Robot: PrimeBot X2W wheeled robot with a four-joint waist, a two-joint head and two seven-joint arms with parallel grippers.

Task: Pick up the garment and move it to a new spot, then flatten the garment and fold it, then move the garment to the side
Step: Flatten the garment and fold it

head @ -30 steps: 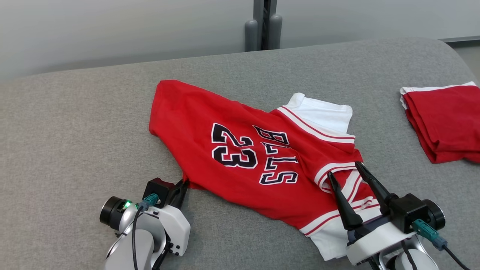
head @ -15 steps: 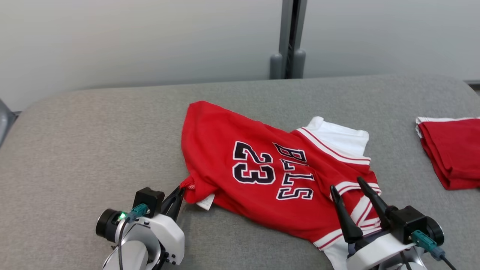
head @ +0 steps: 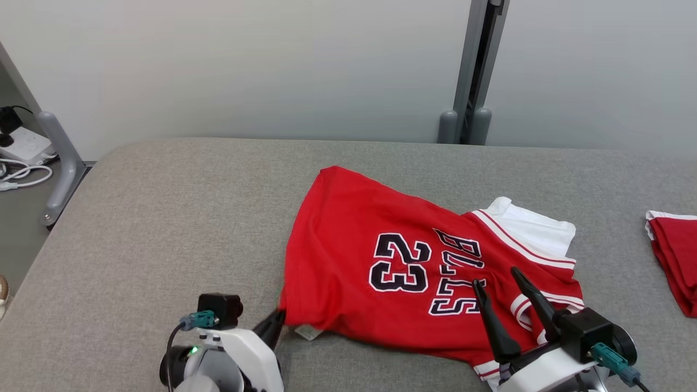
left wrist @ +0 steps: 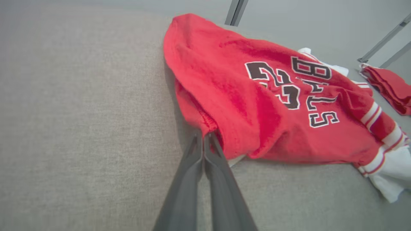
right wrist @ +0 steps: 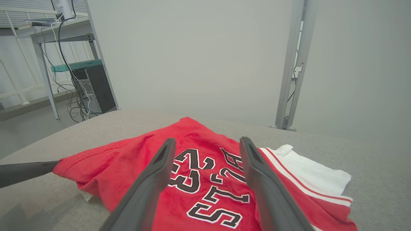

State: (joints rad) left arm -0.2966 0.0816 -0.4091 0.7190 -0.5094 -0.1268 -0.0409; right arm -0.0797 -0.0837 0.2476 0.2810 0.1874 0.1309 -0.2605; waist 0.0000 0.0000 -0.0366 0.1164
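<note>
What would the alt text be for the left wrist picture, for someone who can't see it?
A red jersey printed with 23 lies rumpled on a grey padded surface, its near hem pinched in the shut left gripper, whose two dark fingers rise from the bottom edge. Another red garment, folded, lies at the far right.

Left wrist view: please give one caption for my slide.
Left gripper pinches the hem of the red jersey lying on the grey surface.
</note>
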